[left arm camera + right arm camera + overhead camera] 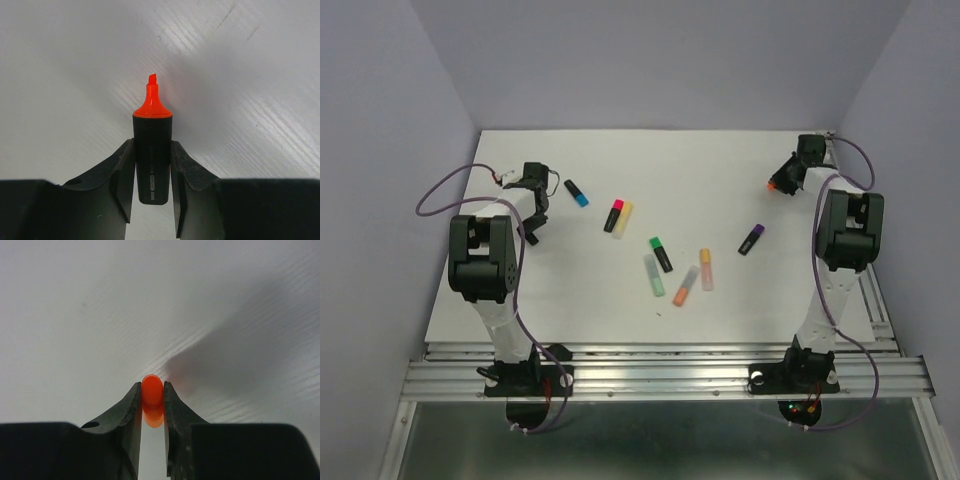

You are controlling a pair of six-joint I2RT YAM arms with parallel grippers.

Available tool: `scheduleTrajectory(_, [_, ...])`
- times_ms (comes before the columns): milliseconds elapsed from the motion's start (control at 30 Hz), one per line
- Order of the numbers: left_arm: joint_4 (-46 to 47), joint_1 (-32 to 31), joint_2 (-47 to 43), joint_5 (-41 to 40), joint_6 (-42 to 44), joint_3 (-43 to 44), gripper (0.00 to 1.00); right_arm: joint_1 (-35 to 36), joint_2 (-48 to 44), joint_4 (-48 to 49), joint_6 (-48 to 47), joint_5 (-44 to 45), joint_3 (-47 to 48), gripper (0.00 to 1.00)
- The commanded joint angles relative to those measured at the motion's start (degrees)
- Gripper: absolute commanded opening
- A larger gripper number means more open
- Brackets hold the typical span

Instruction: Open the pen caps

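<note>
One orange cap [152, 399] is already off, pinched between the nearly closed fingers of your right gripper [152, 388] at the upper right of the top view. Others, like the green cap [654, 242], sit on pens mid-frame. Expect them to be light, stiff and slick, so grip across the sides. Your left gripper [152, 144] clamps the uncapped black pen body [152, 165], its fingers only that far apart.

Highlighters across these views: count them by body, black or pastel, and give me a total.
Black body, capped: 4 (blue cap, pink cap, green cap, purple cap)
Pastel body: 4 (yellow pen, mint pen, orange pen, peach pen)
Black body, uncapped: 1 (orange highlighter in left gripper)
Total: 9
</note>
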Motion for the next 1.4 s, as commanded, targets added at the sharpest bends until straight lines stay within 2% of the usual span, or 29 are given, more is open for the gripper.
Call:
scheduleTrajectory(0, [-0.4,0.6,-2.5,-0.6,0.4,-0.2,0.11,0.4,1.2,-1.1,1.8,1.9,2.5,0.17])
scheduleTrajectory(100, [-0.5,0.6,-1.7,0.2,0.0,-0.6,0.15,0.5,2.0,-1.6,1.6,2.0,3.3,0.22])
scheduleTrajectory(233, [-0.6,0.7,-1.7,0.7,-0.2,-0.8,0.3,1.0,2.3,-2.1,1.2,4.2,3.6,0.24])
scheduleTrajectory(267, [-0.6,0.7,-1.8,0.8,-0.3,-1.0,0.32,1.0,2.4,-2.6,1.5,4.3,3.9,0.3])
scheduleTrajectory(300, [-0.6,0.7,-2.0,1.0,-0.3,-1.1,0.43,1.1,2.6,-3.0,1.6,4.4,4.1,0.34])
scheduleTrajectory(467, [-0.1,0.7,-4.3,2.5,-0.2,-1.9,0.67,1.1,2.1,-4.7,1.8,5.0,4.2,0.51])
scheduleTrajectory(500, [0.1,0.7,-5.3,3.4,0.0,-2.0,0.72,1.1,1.5,-4.9,2.0,5.1,3.7,0.59])
scheduleTrajectory(633, [0.3,0.7,-8.3,5.4,0.2,-2.3,0.77,1.1,-0.6,-4.9,1.8,5.2,2.8,0.71])
scheduleTrajectory(700, [0.4,0.7,-10.0,6.3,0.2,-2.5,0.82,1.2,-1.6,-5.2,1.4,4.2,2.4,0.84])
scheduleTrajectory(800, [0.3,0.7,-13.5,8.3,0.4,-2.5,0.86,1.4,-4.0,-5.9,0.6,3.5,1.6,1.0])
scheduleTrajectory(967, [1.8,0.1,-22.1,12.8,-0.1,-4.2,0.86,3.7,-10.7,-5.2,-2.1,3.6,-1.6,1.0])
scheduleTrajectory(1033, [3.0,-1.2,-24.4,15.3,0.2,-5.2,0.92,5.5,-14.0,-5.3,-3.6,4.5,-2.9,1.0])
scheduleTrajectory(1067, [3.7,-3.5,-26.2,15.5,0.2,-5.8,0.99,7.1,-15.1,-5.6,-4.3,6.3,-3.3,1.0])
scheduleTrajectory(1167, [3.8,-8.4,-27.7,15.5,0.0,-6.4,0.99,9.8,-19.8,-6.0,-5.6,11.0,-6.4,1.0])
scheduleTrajectory(1200, [3.9,-12.1,-27.8,14.8,-0.3,-6.7,0.99,11.6,-22.8,-5.1,-7.0,11.6,-9.1,1.0])
scheduleTrajectory(1333, [6.0,-20.9,-26.6,15.2,-1.0,-7.8,0.99,14.1,-29.4,-3.0,-8.5,12.7,-16.7,1.0])
scheduleTrajectory(1367, [7.5,-22.2,-26.3,15.9,-0.8,-8.4,0.99,14.1,-33.4,-2.9,-8.0,12.5,-19.0,1.0])
